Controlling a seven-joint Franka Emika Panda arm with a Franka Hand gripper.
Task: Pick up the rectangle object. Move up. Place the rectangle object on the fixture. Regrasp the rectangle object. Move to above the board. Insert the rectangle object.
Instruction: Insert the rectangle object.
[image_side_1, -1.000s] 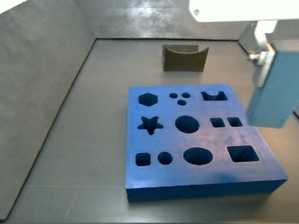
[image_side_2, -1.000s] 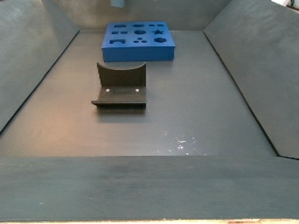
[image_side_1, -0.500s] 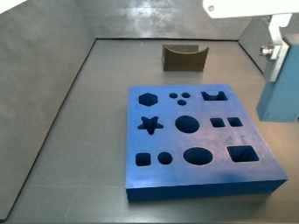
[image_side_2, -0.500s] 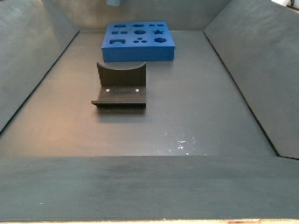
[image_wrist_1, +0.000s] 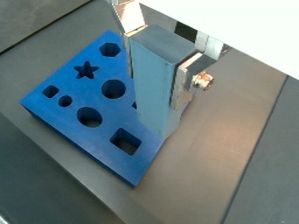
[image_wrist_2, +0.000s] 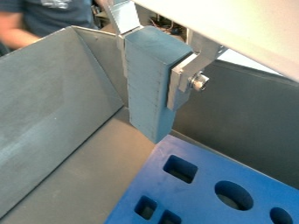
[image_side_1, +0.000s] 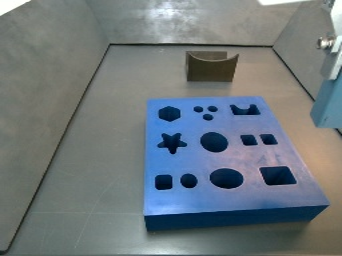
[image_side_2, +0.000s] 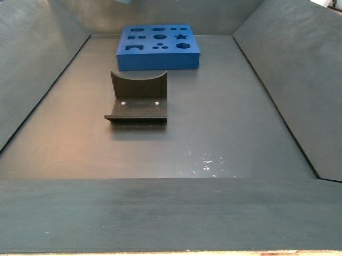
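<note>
My gripper (image_wrist_1: 159, 63) is shut on the rectangle object (image_wrist_1: 155, 92), a pale blue-grey bar that hangs upright between the silver fingers (image_wrist_1: 187, 77); both wrist views show it (image_wrist_2: 146, 83). It hangs above the edge of the board (image_wrist_1: 76, 109), a thick bright blue slab with dark cut-outs, whose corner shows in a wrist view (image_wrist_2: 216, 188). In a side view the bar (image_side_1: 330, 95) is at the right border, beside the board (image_side_1: 227, 150). The fixture (image_side_1: 209, 66), a brown notched block, stands beyond the board. Another side view shows the board (image_side_2: 158, 47) and fixture (image_side_2: 138, 98) but no gripper.
Grey walls (image_side_1: 54, 70) enclose the dark floor on all sides. A wall (image_wrist_2: 59, 105) stands close beside the held bar in a wrist view. A person shows past the wall's rim (image_wrist_2: 41, 17).
In the side view the gripper with the bar has moved right and up, from beside the board's right edge to the frame's border. The board and fixture have not moved.
</note>
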